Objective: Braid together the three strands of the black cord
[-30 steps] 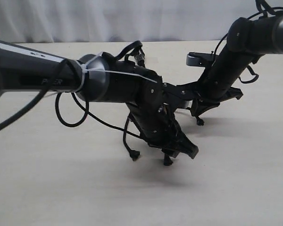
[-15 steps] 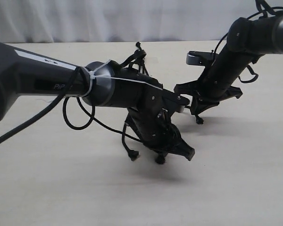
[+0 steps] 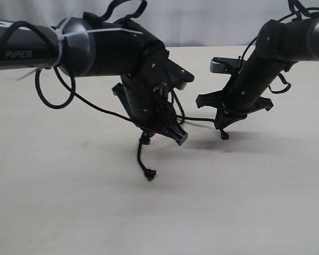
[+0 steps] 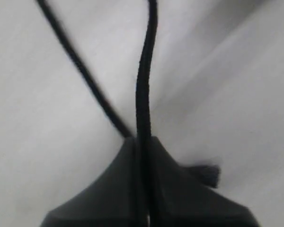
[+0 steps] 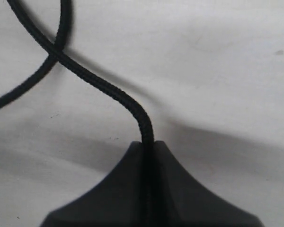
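Left wrist view: left jaws clamped on 1 strand (image 4: 143, 85), held clear of the worktop (image 3: 255, 212), probably for crossing; right jaws clamp a second strand (image 5: 109, 92) low, anchoring it.

My work table (image 3: 69, 212), a plain matte beige top, fills most of the exterior view from the lower edge up to a straight back edge in the upper part of the frame. Behind it hangs a white backdrop (image 3: 212, 24), marked by faint vertical folds, across the whole top of the picture. A soft shadow (image 3: 244, 142) lies on the tabletop right of centre. In the left wrist view the same surface (image 4: 47, 156) shows pale grey and blurred. In the right wrist view it (image 5: 217, 71) is sharper, with a small dark speck (image 5: 279, 52) at the upper right.
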`<state>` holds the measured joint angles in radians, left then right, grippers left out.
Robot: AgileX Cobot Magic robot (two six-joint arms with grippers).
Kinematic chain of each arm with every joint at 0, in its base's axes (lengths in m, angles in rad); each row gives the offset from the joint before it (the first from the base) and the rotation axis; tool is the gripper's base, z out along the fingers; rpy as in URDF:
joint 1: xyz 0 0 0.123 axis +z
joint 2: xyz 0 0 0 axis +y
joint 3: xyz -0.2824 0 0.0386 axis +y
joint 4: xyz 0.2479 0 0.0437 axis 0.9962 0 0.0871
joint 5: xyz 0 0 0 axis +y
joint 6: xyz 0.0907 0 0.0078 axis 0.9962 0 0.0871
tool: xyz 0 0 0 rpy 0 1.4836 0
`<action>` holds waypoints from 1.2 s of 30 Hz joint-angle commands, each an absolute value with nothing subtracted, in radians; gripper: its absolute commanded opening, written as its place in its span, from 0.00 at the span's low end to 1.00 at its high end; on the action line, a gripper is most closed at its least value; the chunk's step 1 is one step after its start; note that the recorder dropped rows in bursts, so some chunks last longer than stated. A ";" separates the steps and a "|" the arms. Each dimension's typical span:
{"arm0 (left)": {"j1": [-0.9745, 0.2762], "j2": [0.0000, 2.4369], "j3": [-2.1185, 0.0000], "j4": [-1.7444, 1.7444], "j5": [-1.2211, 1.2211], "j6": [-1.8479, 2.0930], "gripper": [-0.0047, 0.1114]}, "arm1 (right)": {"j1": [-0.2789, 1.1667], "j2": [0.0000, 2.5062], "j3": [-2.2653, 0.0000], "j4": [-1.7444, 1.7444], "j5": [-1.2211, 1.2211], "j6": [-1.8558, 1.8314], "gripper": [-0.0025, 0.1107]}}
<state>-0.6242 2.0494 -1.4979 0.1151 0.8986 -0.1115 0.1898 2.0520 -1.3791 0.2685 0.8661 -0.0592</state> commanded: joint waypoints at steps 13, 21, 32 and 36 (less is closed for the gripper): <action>-0.489 2.149 -1.489 0.195 0.919 -0.218 0.04 | 0.184 2.045 -1.376 0.274 0.861 -0.067 0.06; -0.489 2.180 -1.489 0.162 0.900 -0.218 0.04 | 0.184 2.045 -1.376 0.230 0.854 -0.061 0.06; -0.489 2.117 -1.489 0.149 0.876 -0.233 0.43 | 0.184 2.032 -1.376 0.274 0.842 -0.069 0.37; -0.430 2.009 -1.489 0.207 0.908 -0.233 0.43 | 0.212 1.957 -1.376 0.277 0.845 -0.087 0.37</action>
<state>-0.4720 2.0657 -1.4912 0.1776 0.8894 -0.2241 0.1937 1.9992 -1.3791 0.2759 0.8486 -0.0645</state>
